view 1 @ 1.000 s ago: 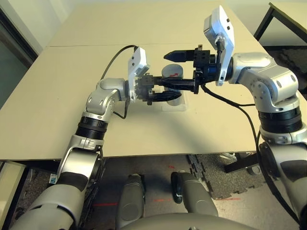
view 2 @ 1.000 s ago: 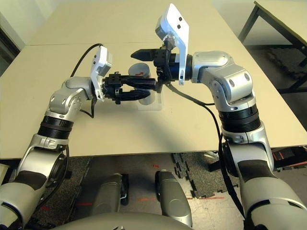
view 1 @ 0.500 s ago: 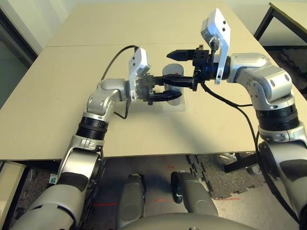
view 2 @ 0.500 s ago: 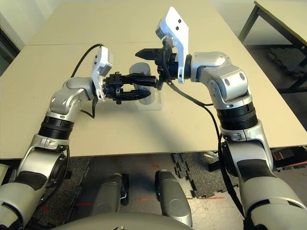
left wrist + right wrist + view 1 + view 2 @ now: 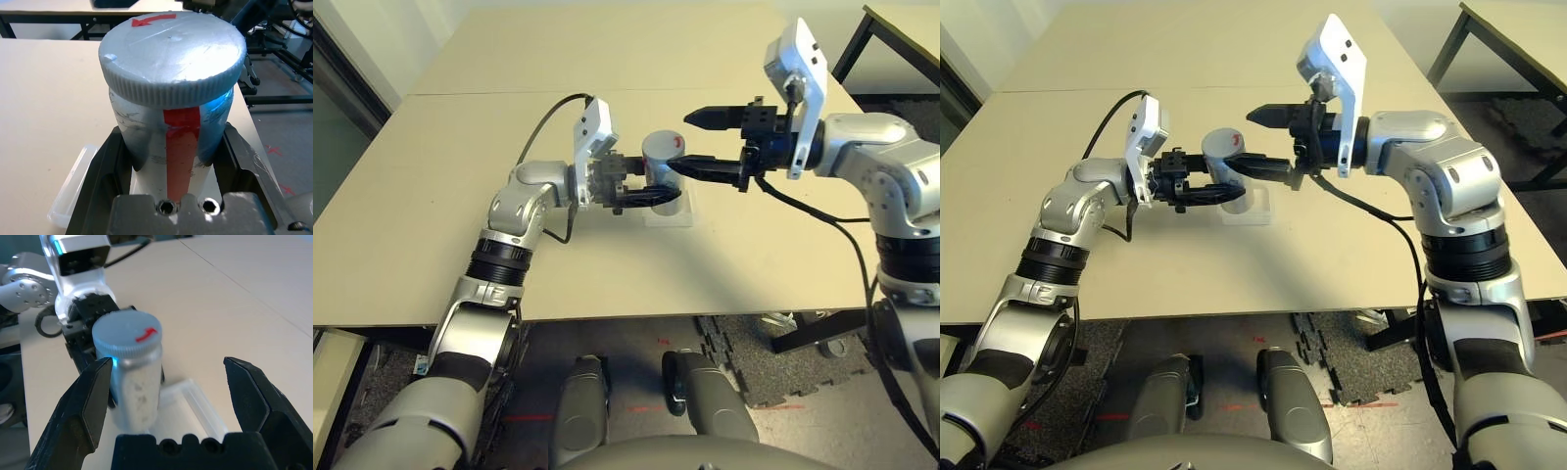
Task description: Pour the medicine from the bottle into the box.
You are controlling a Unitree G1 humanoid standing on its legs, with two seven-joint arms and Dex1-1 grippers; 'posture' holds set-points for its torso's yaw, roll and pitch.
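A: Where is the bottle (image 5: 659,157) now?

B: Upright, clamped low on its body between the 2 black fingers of the left gripper (image 5: 651,194), above the near-left part of the clear box (image 5: 683,211), which lies flat on the counter (image 5: 460,186). Whether the bottle's base touches the box I cannot tell.

A: What differs from 1 second ago?

B: The right gripper (image 5: 695,143) has drawn back toward the right. Earlier its lower finger lay across the front of the bottle and hid most of it; now only its lower fingertip overlaps the bottle's right part, the upper one is just beyond the right side, the jaws spread wide and holding nothing. The bottle's ribbed pale cap (image 5: 172,51) is in plain sight and on the bottle. The left arm, the bottle and the box have kept their places.

A: Any writing or labels?

B: No readable words. The cap top carries a small red mark shaped like a bent arrow (image 5: 147,334), and a red strip (image 5: 181,147) runs down the silver-grey side. In the right wrist view a whitish, grainy patch shows on the bottle's wall.
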